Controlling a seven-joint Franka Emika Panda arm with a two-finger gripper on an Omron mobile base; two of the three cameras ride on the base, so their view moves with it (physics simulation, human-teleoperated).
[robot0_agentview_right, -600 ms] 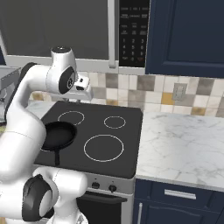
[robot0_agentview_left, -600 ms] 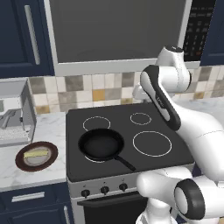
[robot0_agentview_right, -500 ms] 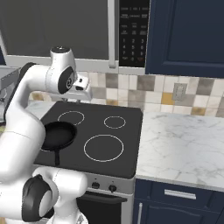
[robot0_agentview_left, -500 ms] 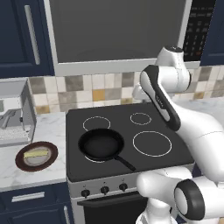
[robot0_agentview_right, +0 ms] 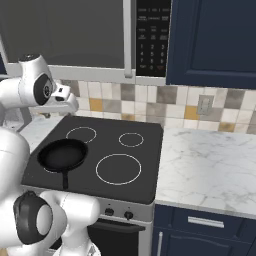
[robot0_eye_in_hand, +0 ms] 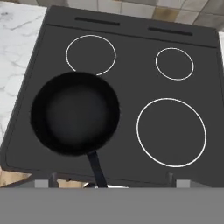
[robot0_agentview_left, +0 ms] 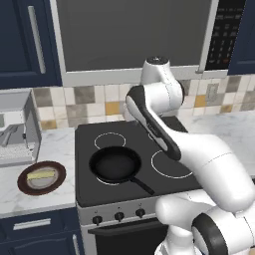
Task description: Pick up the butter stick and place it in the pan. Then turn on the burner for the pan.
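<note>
High above the cooktop [robot0_eye_in_hand: 127,65] the gripper [robot0_eye_in_hand: 111,180] hangs with fingers spread wide and empty; the butter stick [robot0_agentview_left: 41,175] lies on the brown plate [robot0_agentview_left: 25,185] left of the stove, the pan [robot0_agentview_left: 114,165] bare; the pick-up is not begun, so a reach left and down seems next.

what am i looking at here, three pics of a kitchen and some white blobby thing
The white shape is a jointed robot arm in a rendered kitchen. Two pictures come from cameras behind it, left and right; the third looks down from its hand. On the black glass cooktop sits an empty round black frying pan. A small pale yellow butter stick lies on a brown-rimmed round plate on the marble counter to the left. The tool holds nothing; its tips stand wide apart.
</note>
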